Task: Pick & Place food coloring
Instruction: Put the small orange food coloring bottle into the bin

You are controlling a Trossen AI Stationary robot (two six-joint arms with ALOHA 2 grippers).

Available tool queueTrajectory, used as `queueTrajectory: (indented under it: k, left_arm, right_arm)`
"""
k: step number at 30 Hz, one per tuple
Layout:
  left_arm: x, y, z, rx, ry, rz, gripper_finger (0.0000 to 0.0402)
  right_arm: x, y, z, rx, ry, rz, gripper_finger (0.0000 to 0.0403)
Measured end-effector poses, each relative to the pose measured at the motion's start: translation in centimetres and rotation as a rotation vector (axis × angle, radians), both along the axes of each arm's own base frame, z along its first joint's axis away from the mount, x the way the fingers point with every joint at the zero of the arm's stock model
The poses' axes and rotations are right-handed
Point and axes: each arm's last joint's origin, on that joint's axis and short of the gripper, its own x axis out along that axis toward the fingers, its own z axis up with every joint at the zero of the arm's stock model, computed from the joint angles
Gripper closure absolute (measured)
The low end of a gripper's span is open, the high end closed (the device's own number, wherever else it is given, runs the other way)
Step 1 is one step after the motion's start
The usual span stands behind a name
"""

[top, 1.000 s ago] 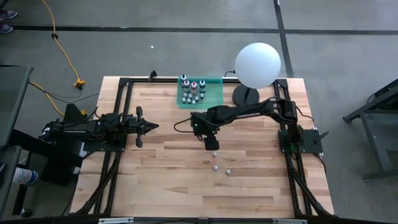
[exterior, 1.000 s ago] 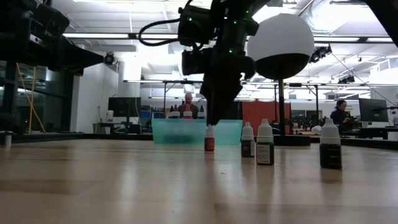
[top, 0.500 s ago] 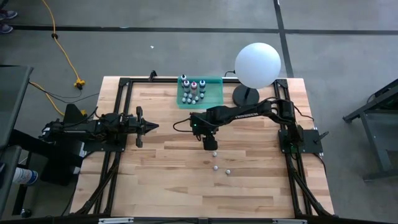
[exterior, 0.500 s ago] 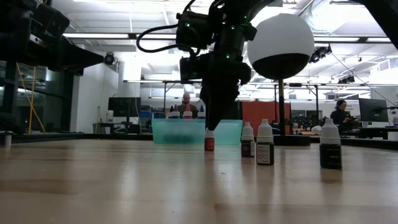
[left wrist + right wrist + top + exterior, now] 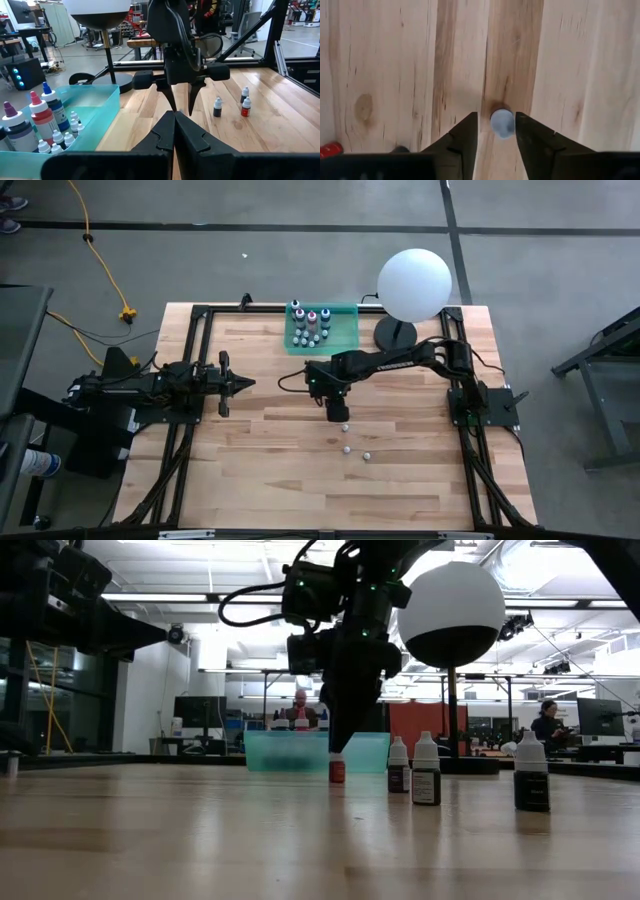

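Observation:
My right gripper (image 5: 336,416) is open and points straight down over a tiny food coloring bottle with a red body (image 5: 337,771) that stands upright on the wood. In the right wrist view its whitish cap (image 5: 502,123) sits between the two fingers, and I see no touch. Three more small bottles (image 5: 347,449) stand on the table toward the near edge. Several others stand in the teal tray (image 5: 322,327). My left gripper (image 5: 245,383) is shut and waits at the table's left side.
The white globe lamp (image 5: 414,285) stands on its dark base right of the tray, at the far edge. The three loose bottles (image 5: 426,772) stand close to my right gripper. Bare wood lies between the two arms and along the near edge.
My right gripper has come down over the red-bodied bottle. The bottle's white cap, which was below the fingertips a second ago, now stands between the fingers. The bottle has not moved.

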Motion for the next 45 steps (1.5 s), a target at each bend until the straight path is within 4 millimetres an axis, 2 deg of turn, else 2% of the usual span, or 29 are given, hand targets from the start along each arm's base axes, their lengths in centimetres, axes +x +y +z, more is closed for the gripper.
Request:
queueTrajectory:
  k: [6, 17, 25, 33, 39, 45]
  left_arm:
    - [0.0, 0.0, 0.0, 0.000, 0.000, 0.000, 0.0401]
    - [0.0, 0.0, 0.0, 0.000, 0.000, 0.000, 0.0401]
    - [0.0, 0.0, 0.0, 0.000, 0.000, 0.000, 0.0401]
    - [0.0, 0.0, 0.0, 0.000, 0.000, 0.000, 0.0401]
    - [0.0, 0.0, 0.0, 0.000, 0.000, 0.000, 0.0401]
    - [0.0, 0.0, 0.0, 0.000, 0.000, 0.000, 0.0401]
  right_arm:
    - [0.1, 0.0, -0.2, -0.012, 0.002, -0.003, 0.0296]
    - [-0.2, -0.1, -0.7, -0.011, 0.016, -0.005, 0.0354]
    - [-0.6, 0.0, -0.2, -0.015, 0.022, -0.028, 0.0349]
    - [-1.5, 0.0, 3.7, -0.015, -0.066, -0.113, 0.0353]
    - [-2.2, -0.1, 7.5, -0.038, -0.159, -0.162, 0.0354]
    - [-2.1, -1.6, 10.7, -0.070, -0.231, -0.238, 0.0352]
